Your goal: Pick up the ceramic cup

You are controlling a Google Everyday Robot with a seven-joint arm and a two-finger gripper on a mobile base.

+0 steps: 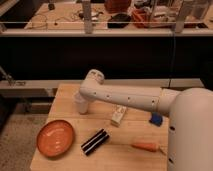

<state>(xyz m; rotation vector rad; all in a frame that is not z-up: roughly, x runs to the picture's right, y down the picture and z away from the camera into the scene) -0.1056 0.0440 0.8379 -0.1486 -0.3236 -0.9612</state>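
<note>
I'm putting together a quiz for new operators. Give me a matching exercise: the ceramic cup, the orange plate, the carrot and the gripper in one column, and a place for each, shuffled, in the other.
Things
1. ceramic cup
2. orange plate
3. carrot
4. gripper

Places
A. by the near edge of the table, right of the black striped object
B. at the end of the arm, right at the cup
C. near left corner of the table, as the camera sees it
D. upright on the far left part of the table, under the arm's end

Pairs: 1-D, 2-C, 3-A, 4-B
</note>
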